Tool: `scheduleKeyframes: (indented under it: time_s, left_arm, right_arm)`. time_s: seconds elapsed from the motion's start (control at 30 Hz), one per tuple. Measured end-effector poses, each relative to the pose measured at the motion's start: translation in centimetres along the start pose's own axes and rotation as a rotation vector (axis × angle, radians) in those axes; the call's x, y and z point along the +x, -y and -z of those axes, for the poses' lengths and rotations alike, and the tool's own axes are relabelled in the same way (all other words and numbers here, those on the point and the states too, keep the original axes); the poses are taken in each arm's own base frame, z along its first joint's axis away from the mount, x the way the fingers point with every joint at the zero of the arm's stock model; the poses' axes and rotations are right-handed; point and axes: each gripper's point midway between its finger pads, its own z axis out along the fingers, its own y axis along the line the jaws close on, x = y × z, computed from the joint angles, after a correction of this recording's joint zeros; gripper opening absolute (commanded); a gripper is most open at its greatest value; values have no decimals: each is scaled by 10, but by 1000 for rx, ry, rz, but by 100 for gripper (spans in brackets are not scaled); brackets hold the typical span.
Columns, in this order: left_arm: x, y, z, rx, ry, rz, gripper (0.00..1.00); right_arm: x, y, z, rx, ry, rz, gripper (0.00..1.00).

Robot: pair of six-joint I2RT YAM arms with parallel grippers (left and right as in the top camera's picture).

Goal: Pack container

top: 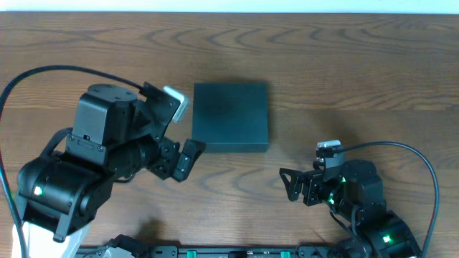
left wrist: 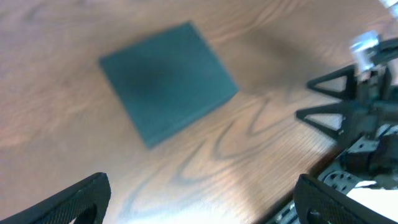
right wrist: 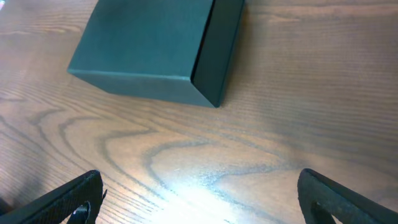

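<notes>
The container is a dark teal-grey matte box with its lid shut, lying flat on the wooden table at the centre. It also shows in the left wrist view and in the right wrist view. My left gripper is open and empty, just left of and below the container's front left corner. My right gripper is open and empty, in front of and to the right of the container. No snack packs are in view.
The wooden table spreads all round the container. The right arm shows at the right edge of the left wrist view. A dark rail runs along the table's front edge.
</notes>
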Motion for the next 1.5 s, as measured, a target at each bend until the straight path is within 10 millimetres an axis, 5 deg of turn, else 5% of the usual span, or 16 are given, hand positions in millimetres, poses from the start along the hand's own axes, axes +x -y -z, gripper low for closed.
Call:
scheduleKeyframes:
  time_s: [0.23, 0.37, 0.57, 0.83, 1.33, 1.5]
  left_arm:
    - [4, -37, 56, -223, 256, 50, 95]
    - [30, -68, 68, -398, 401, 102, 95]
    - [95, -116, 26, -569, 423, 189, 95]
    - [153, -146, -38, -609, 444, 225, 95]
    - [181, -168, -84, -610, 518, 270, 95]
    - [175, -168, -80, -611, 557, 280, 95]
  right_arm:
    - [0, 0, 0, 0, -1, 0, 99]
    - [0, 0, 0, 1, -2, 0, 99]
    - [1, 0, 0, 0, -3, 0, 99]
    - [1, 0, 0, 1, -3, 0, 99]
    - [1, 0, 0, 1, -3, 0, 99]
    - [1, 0, 0, 1, -3, 0, 99]
